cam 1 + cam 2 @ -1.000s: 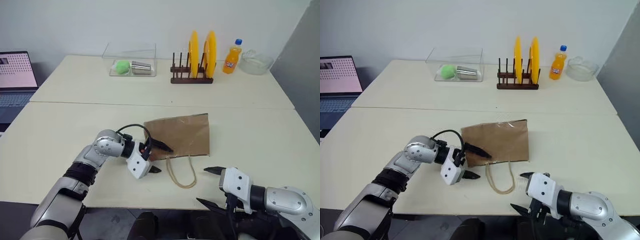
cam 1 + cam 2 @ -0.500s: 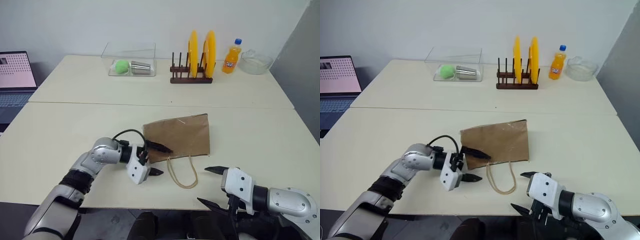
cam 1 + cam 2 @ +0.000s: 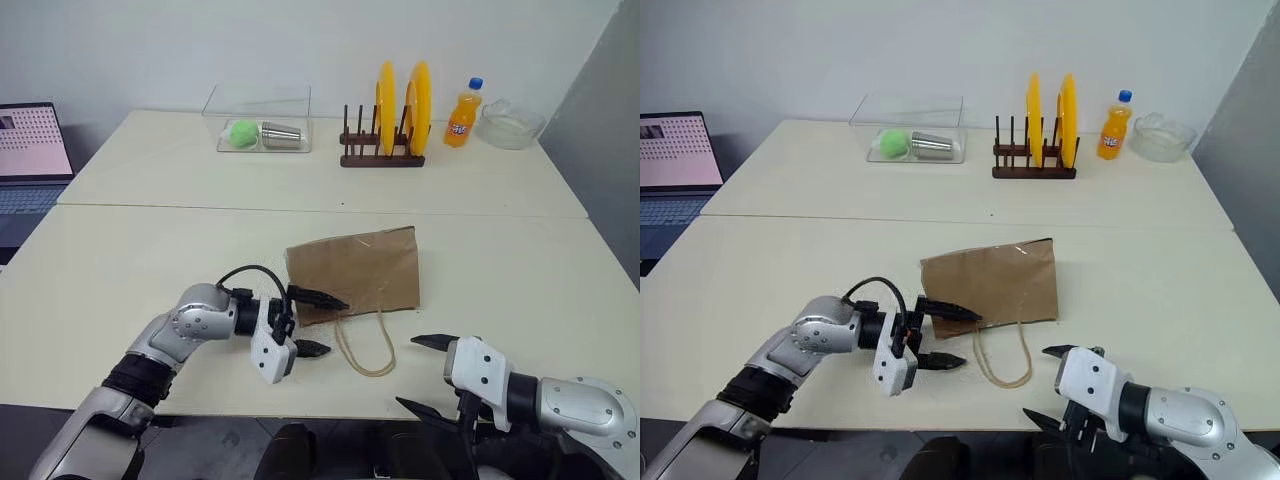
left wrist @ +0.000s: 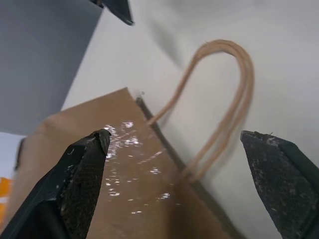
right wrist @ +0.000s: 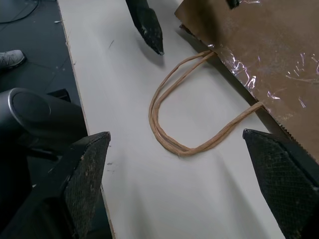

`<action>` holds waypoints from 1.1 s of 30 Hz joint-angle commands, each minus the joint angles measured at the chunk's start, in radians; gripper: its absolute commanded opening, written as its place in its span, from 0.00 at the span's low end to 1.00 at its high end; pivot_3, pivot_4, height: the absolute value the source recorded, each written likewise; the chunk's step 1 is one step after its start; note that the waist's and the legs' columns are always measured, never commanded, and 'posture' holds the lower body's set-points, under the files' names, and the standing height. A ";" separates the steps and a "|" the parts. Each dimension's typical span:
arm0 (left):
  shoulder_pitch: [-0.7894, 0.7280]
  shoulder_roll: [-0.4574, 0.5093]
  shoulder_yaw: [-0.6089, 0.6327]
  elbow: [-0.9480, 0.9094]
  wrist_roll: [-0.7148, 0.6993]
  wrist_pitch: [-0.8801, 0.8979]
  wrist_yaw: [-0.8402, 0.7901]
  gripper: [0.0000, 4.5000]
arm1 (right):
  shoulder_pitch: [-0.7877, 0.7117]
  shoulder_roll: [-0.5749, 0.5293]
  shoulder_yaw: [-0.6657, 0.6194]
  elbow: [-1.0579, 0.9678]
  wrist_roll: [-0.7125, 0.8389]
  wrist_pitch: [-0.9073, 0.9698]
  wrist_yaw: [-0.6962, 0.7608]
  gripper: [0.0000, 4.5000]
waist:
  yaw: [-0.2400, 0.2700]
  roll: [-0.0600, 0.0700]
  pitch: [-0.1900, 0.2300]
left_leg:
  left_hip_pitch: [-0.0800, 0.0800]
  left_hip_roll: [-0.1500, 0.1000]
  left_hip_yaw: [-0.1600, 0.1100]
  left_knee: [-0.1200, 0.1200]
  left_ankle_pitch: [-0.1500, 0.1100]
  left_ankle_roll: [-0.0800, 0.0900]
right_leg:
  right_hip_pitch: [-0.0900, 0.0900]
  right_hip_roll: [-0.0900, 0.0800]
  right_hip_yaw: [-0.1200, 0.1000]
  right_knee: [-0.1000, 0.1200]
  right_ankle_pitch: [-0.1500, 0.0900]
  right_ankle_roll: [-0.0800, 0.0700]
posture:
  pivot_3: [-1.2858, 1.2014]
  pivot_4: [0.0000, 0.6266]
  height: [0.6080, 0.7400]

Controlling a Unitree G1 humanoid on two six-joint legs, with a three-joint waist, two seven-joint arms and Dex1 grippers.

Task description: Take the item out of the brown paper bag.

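Crinkled brown kraft paper bag (image 3: 358, 272) flat on tabletop (image 3: 520, 270), contents hidden; left tool (image 3: 316, 323) released at its mouth; right tool (image 3: 424, 373) released, lower finger in view.

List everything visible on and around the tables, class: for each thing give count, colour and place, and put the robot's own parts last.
Paper bag: one, brown, lying flat on near table, cord handles toward the robot.
Plate rack: one, dark wood, far table.
Plates: two, yellow, upright in rack.
Soda bottle: one, orange, right of rack.
Glass bowl: one, clear, far right.
Clear box: one, holding a green ball and a metal cup.
Laptop: one, open, far left.
Left gripper: jaws open at the bag's mouth.
Right gripper: jaws open, near table edge.
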 commanded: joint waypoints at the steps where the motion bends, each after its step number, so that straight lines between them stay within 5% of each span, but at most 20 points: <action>1: -0.035 -0.020 -0.014 0.000 0.025 -0.015 0.026 0.99 | -0.015 -0.001 0.002 -0.030 0.001 -0.005 -0.004 1.00 | 0.001 0.000 0.000 | 0.000 0.000 0.000 0.000 0.000 0.000 | 0.000 0.000 0.000 0.000 0.000 0.000 | 0.52 0.24 1.00; 11: -0.116 -0.061 -0.072 0.143 0.179 -0.091 0.096 0.99 | -0.037 0.004 -0.001 -0.044 0.016 0.026 -0.016 1.00 | 0.000 0.000 0.000 | 0.000 0.000 0.000 0.000 0.000 0.000 | 0.000 0.000 0.000 0.000 0.000 0.000 | 0.52 0.24 1.00; 33: -0.091 -0.092 -0.048 -0.008 -0.177 0.255 -0.018 0.99 | -0.025 0.003 -0.007 -0.047 0.018 0.027 -0.019 1.00 | 0.000 0.000 0.000 | 0.000 0.000 0.000 0.000 0.000 0.000 | 0.000 0.000 0.000 0.000 0.000 0.000 | 0.52 0.24 1.00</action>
